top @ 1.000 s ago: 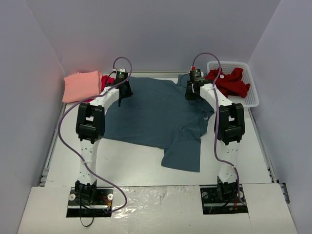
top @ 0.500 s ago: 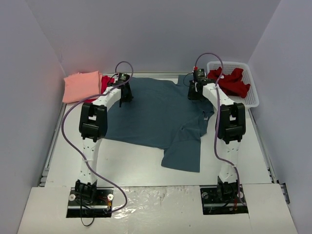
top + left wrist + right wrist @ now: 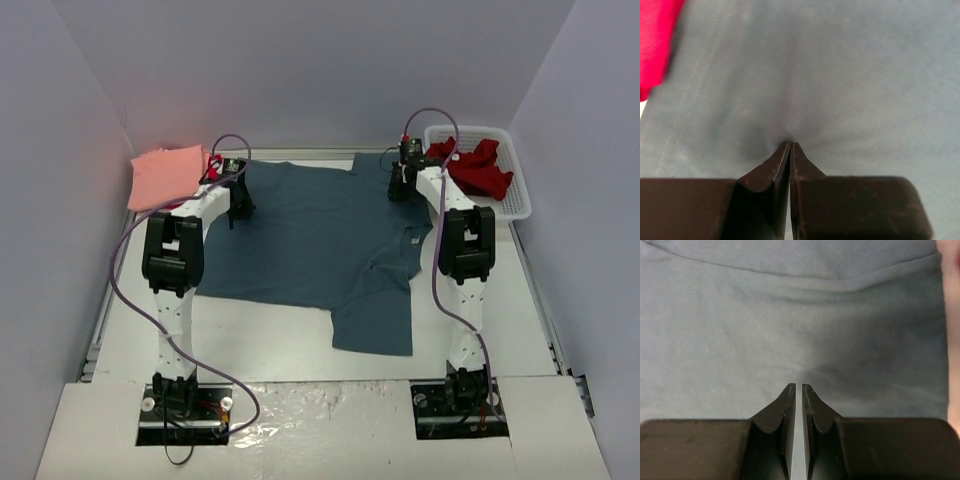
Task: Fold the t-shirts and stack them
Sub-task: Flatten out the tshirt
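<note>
Well, slate-blue t-shirt [image 3: 310, 235]: spread mostly flat across the middle of the table [image 3: 270, 340], one sleeve hanging toward the near edge.
Left gripper [image 3: 790, 145]: at the shirt's far-left corner, fingers clenched, cloth puckering into the tips.
Right gripper [image 3: 798, 386]: at the far-right corner, fingers parted a sliver, nothing between them.
Salmon-pink t-shirt [image 3: 165, 175]: folded, far-left corner.
Crimson t-shirt [image 3: 213, 163]: peeking just beside it.
Dark red t-shirt [image 3: 475, 168]: heaped in the white basket [image 3: 515, 195].
</note>
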`<state>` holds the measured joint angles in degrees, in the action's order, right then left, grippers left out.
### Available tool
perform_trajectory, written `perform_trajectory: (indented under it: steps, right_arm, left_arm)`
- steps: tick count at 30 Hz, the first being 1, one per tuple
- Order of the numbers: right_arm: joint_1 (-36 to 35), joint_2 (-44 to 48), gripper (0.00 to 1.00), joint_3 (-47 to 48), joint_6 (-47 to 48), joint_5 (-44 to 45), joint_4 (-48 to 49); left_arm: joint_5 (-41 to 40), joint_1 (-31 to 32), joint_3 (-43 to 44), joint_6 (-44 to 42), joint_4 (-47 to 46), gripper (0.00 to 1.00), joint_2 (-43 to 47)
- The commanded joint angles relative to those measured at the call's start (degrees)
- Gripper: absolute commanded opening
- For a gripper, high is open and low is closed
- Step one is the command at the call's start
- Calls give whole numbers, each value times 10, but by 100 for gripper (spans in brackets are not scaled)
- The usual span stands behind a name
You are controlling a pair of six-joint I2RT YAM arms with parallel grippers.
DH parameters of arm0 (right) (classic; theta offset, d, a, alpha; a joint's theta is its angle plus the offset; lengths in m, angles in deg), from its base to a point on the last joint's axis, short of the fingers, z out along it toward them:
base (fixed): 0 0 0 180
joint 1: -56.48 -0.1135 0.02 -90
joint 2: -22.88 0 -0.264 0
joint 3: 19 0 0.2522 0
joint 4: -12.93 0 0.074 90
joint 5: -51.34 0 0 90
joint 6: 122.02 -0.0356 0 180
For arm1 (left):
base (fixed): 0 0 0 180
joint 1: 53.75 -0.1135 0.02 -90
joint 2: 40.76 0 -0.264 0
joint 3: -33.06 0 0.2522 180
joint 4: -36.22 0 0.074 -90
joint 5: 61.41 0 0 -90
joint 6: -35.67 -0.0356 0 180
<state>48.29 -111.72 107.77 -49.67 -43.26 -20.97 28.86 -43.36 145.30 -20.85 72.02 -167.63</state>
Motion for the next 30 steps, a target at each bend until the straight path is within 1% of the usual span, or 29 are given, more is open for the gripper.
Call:
perform_trajectory:
  steps: [1,6,15,23,30]
  right_arm:
    - [0,-16,7,35,7,-5,-28]
    - [1,-41,7,61,10,-2,-40]
    - [12,-81,5,99,6,13,-52]
    - [35,-114,5,136,0,11,-60]
    - [48,-151,6,177,3,5,-66]
  left_arm:
    - [-32,-8,-31,3,42,2,35]
    - [-31,-6,-58,1,34,2,54]
    - [-42,-1,-64,-3,34,2,80]
    - [-41,-1,-36,-5,37,2,75]
    - [-7,0,-1,5,18,2,44]
